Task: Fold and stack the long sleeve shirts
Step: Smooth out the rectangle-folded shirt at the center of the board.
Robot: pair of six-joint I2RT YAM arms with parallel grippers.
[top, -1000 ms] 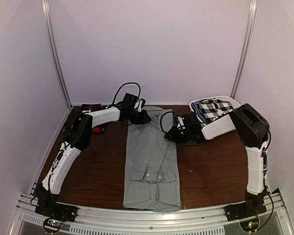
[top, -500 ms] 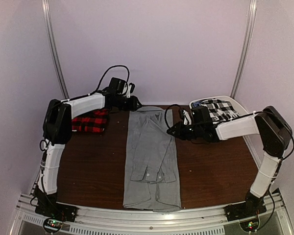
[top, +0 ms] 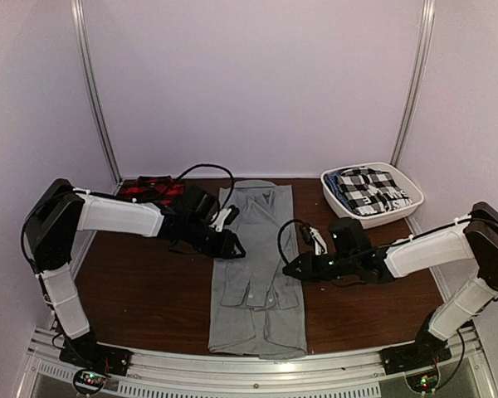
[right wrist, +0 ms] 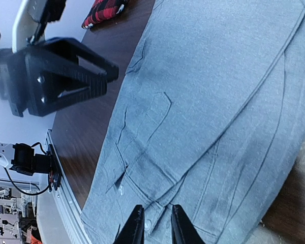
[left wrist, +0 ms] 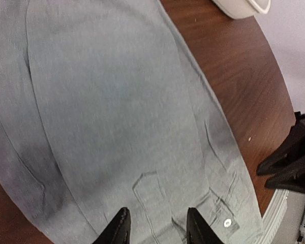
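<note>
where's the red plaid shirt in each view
top external: the red plaid shirt lies at the back, left of centre.
left wrist: not in it.
right wrist: at the top edge, left of middle.
shared landmark: the grey shirt, seen in all three.

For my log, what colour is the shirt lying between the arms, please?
Plain light grey shirt, clearest in the left wrist view.

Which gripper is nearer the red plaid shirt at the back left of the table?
Left. The left gripper is at the grey shirt's left edge, the side where the red plaid shirt lies. The right gripper is at the opposite edge, farther off.
</note>
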